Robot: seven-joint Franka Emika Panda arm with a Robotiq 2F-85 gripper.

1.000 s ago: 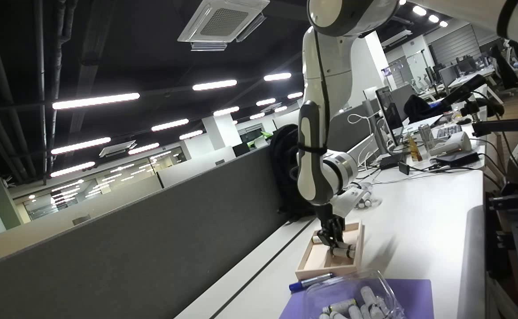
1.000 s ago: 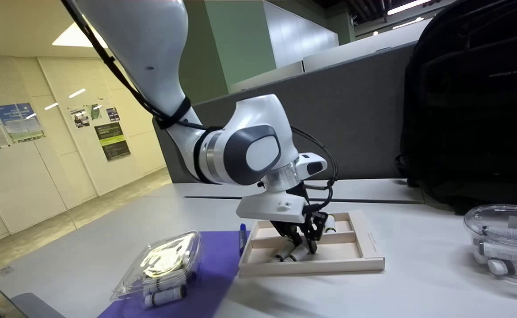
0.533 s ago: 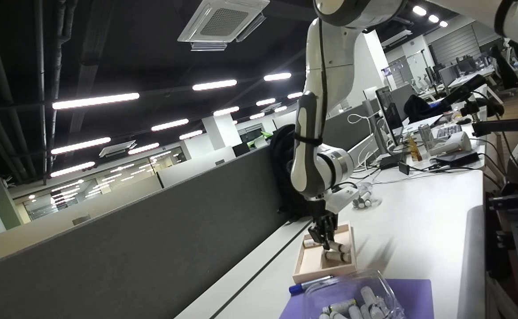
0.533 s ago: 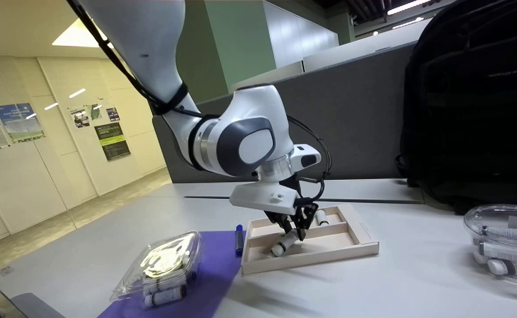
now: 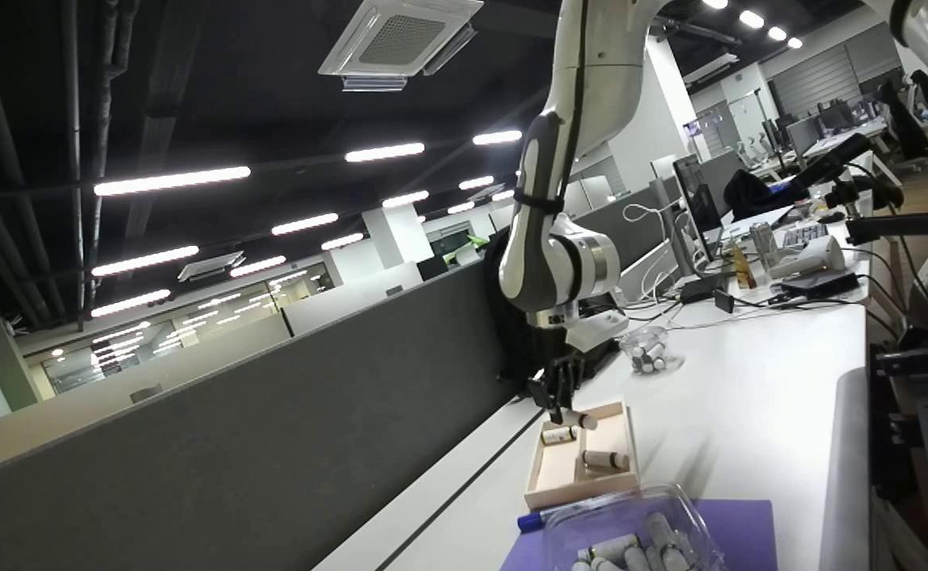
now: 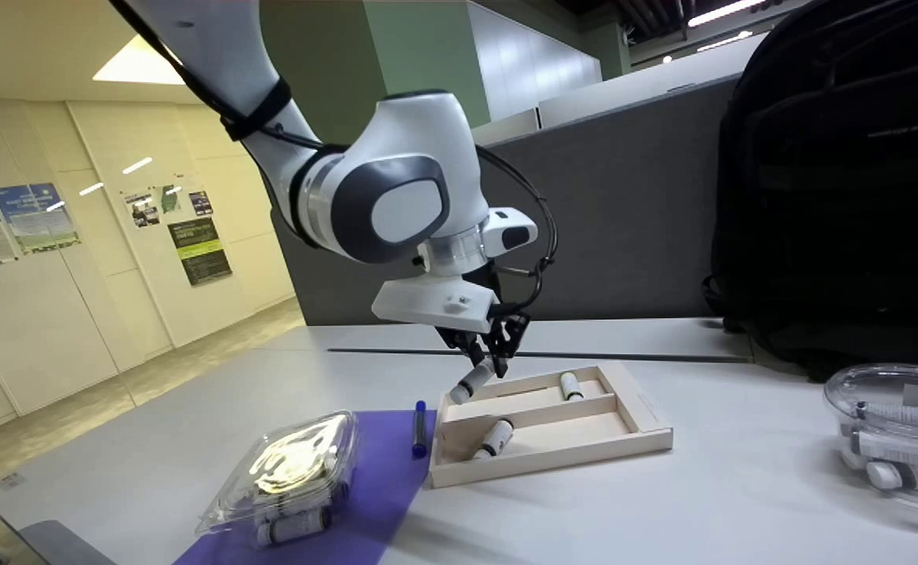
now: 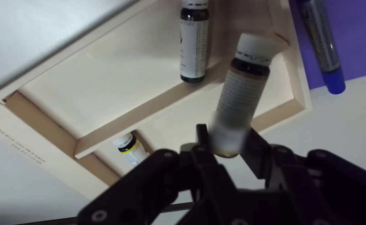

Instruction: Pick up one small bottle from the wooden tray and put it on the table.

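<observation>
My gripper (image 7: 230,137) is shut on a small white-capped bottle (image 7: 245,84), holding it near its base, tilted, cap outward. In both exterior views the held bottle (image 6: 472,381) (image 5: 579,418) hangs in the air above the wooden tray (image 6: 561,467) (image 5: 583,493), near its back. The gripper (image 6: 484,357) (image 5: 557,400) is clear of the tray. One bottle (image 6: 497,439) (image 7: 194,47) lies in the front compartment, against the divider. Another bottle with a yellow band (image 7: 134,151) (image 6: 570,386) lies in the back compartment. The white table (image 6: 741,486) (image 5: 749,396) carries the tray.
A purple mat (image 6: 384,471) bears a clear clamshell box (image 6: 294,463) of bottles. A blue marker (image 6: 420,431) (image 7: 322,40) lies beside the tray. A round clear tub (image 6: 890,431) of bottles, a black backpack (image 6: 836,196) and a grey partition (image 6: 624,227) stand around.
My gripper has risen out of the tray with one bottle and moved towards the partition. The tray has shifted and turned slightly. The other front bottle stays in the tray.
</observation>
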